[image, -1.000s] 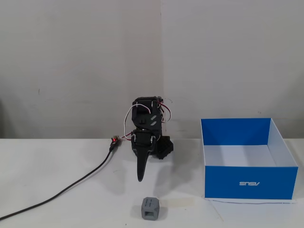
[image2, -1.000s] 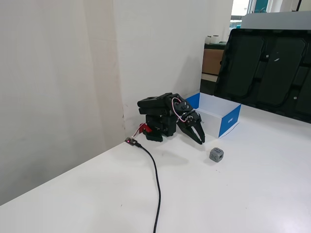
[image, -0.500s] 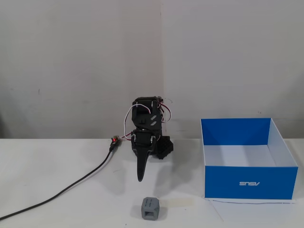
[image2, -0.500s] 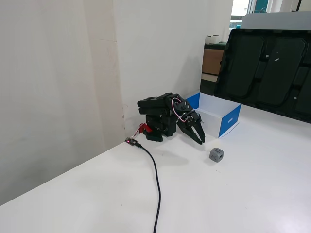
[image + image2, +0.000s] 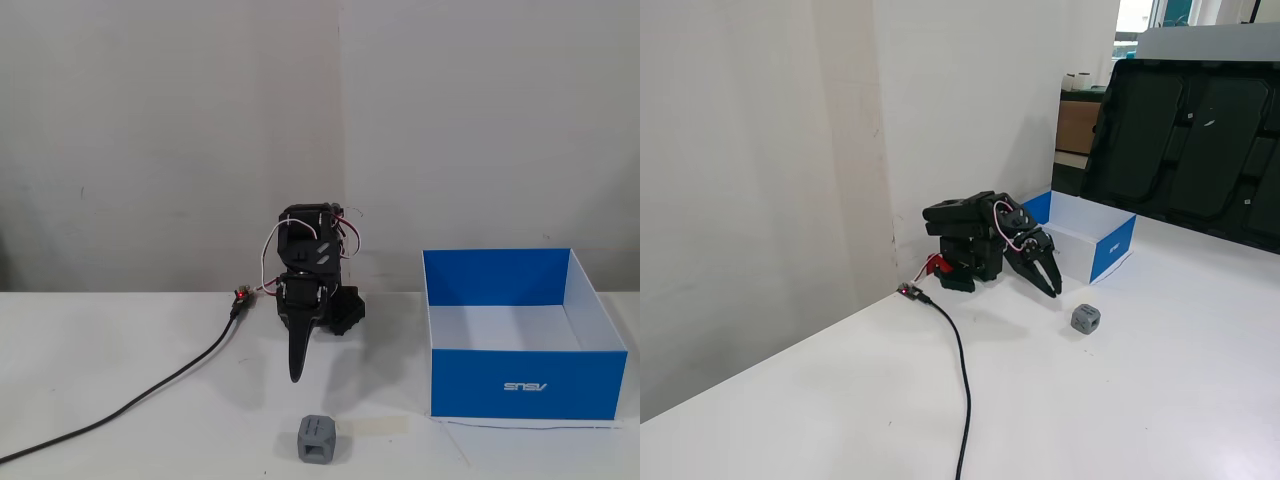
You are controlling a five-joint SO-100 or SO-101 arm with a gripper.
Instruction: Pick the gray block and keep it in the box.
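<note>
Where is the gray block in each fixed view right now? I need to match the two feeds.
A fixed view: gray block at bottom centre, below the claw, left of the box.
Another fixed view: gray block right of centre, below the claw.
Shared landmark: the blue box.

The gray block (image 5: 317, 440) sits on the white table (image 5: 120, 380) — the closed gripper (image 5: 296, 375) hangs just above, the blue box (image 5: 520, 385) to the right.

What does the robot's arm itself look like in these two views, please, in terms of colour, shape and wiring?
The arm is matte black plastic and blocky. Red, white and dark wires loop loosely around its upper joints. The tool ends in long, tapered black fingers. A black cable trails across the white table from a small red connector beside the base.
</note>
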